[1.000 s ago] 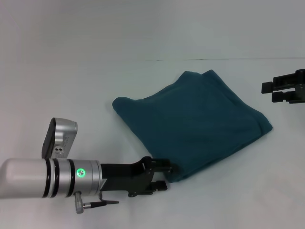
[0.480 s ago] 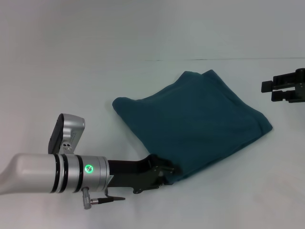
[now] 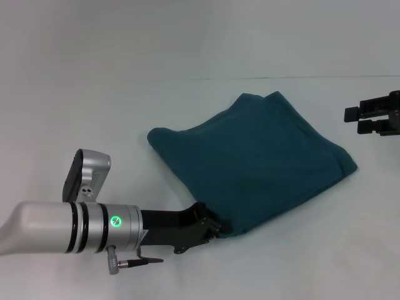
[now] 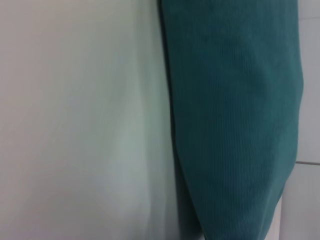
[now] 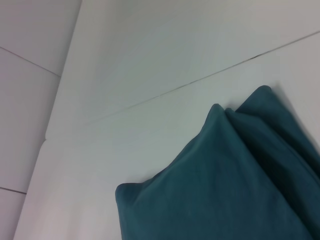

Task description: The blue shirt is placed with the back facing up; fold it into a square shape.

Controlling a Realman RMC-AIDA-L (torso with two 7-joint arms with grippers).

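Note:
The blue shirt (image 3: 250, 165) lies folded on the white table (image 3: 94, 112) as a rough square turned on its corner, plain side up, with no lettering in sight. My left gripper (image 3: 214, 227) is low at the shirt's near corner, touching its edge. The left wrist view shows the shirt's ribbed cloth (image 4: 235, 110) close up beside bare table. My right gripper (image 3: 365, 120) hangs open and empty at the far right, off the shirt's right corner. The right wrist view shows the shirt's far corners (image 5: 225, 190).
A thin seam line (image 3: 300, 77) crosses the table behind the shirt. Bare white tabletop surrounds the shirt on all sides. My left arm's silver forearm (image 3: 75, 228) lies across the near left.
My left wrist has rolled and moved slightly to the right at the shirt's near corner. The shirt and the right arm have not moved.

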